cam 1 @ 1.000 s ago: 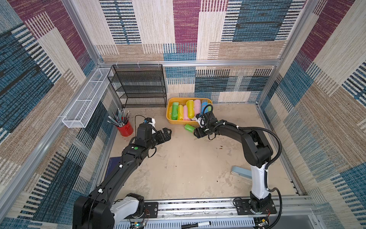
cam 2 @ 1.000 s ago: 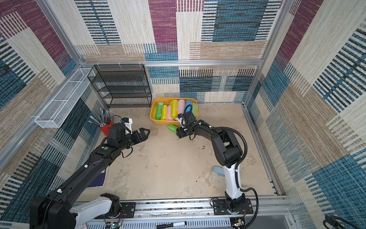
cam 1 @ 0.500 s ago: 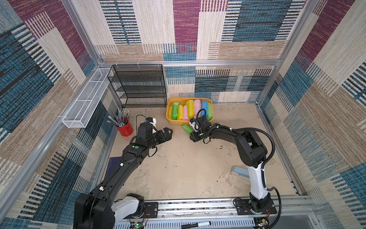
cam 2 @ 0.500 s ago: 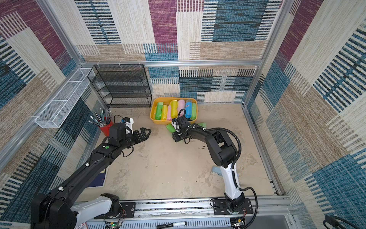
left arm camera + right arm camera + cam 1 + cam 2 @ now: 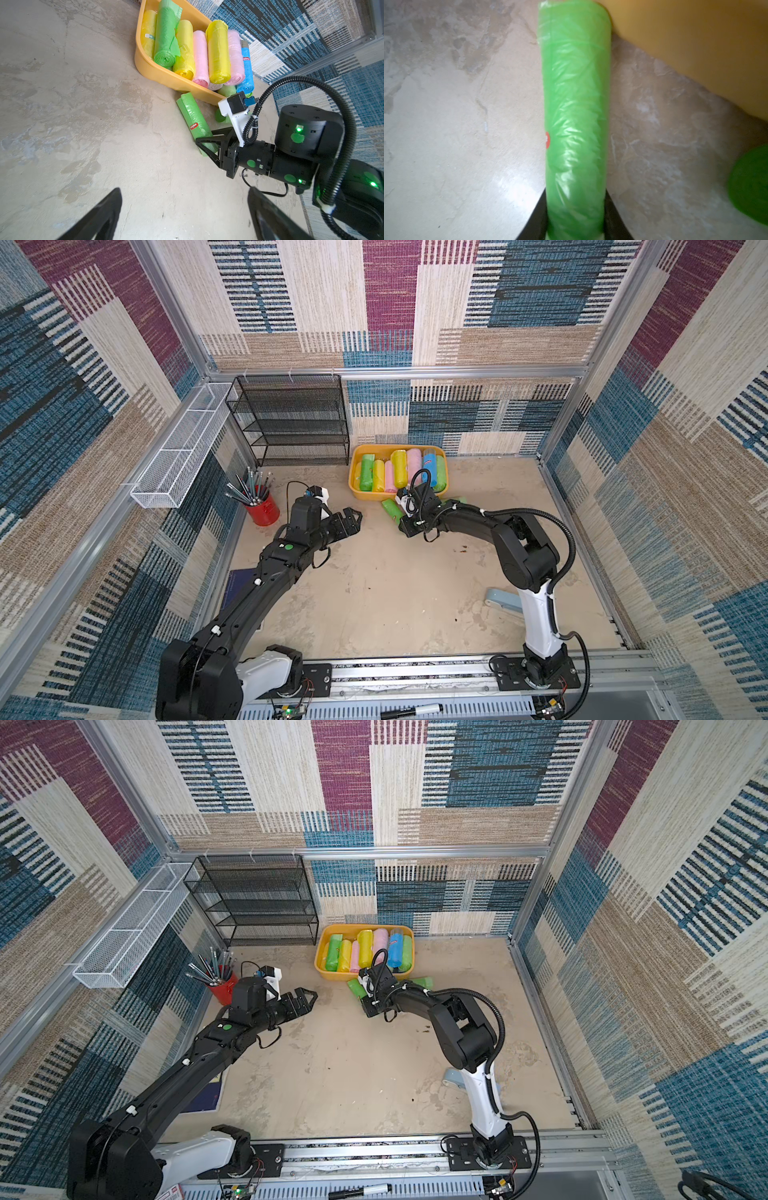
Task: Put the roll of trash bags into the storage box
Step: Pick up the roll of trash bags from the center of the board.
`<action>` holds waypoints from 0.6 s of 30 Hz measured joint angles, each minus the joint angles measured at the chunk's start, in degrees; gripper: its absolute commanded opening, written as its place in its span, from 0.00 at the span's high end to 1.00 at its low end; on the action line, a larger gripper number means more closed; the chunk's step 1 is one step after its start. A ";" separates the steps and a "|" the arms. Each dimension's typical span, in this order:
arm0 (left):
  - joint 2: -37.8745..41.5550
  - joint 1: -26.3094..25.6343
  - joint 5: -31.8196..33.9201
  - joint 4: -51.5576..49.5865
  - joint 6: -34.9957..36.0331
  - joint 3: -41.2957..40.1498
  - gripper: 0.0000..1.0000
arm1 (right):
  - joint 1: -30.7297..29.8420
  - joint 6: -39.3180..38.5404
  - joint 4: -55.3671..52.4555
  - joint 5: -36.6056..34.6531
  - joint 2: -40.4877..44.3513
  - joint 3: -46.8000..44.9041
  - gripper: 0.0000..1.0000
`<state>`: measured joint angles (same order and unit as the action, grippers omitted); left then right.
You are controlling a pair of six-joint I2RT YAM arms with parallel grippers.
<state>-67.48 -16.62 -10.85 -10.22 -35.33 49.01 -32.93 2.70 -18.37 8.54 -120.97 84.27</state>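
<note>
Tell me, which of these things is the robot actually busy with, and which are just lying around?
In the job: green roll, clamped in the right gripper; second green roll on the floor; orange-yellow storage box, with rolls already inside.

Just lying about: black mesh rack; white wire basket; red cup of pencils; marker; dark blue book.

I see the storage box (image 5: 395,447) in orange-yellow, and the rolls (image 5: 218,52) in it are green, yellow, pink and blue. The loose roll of trash bags (image 5: 194,118) is bright green with a small red label. The bench (image 5: 374,593) is mottled beige. The walls (image 5: 390,302) are a striped patchwork of blue, maroon and tan. The cup (image 5: 262,512) is red and the rack (image 5: 291,418) is black mesh.
</note>
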 measured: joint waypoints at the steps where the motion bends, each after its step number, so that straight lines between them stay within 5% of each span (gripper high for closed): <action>1: 0.00 0.00 0.00 0.00 0.02 0.00 0.05 | 0.00 0.13 0.00 0.09 0.26 -0.02 0.73; 18: 0.81 0.07 0.39 -0.46 0.02 -0.07 0.06 | -1.77 6.97 0.50 4.52 9.81 -3.63 0.76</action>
<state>-66.67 -16.56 -10.46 -10.68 -35.31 48.95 -34.70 9.67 -17.87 13.06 -111.15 80.64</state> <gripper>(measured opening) 0.937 0.308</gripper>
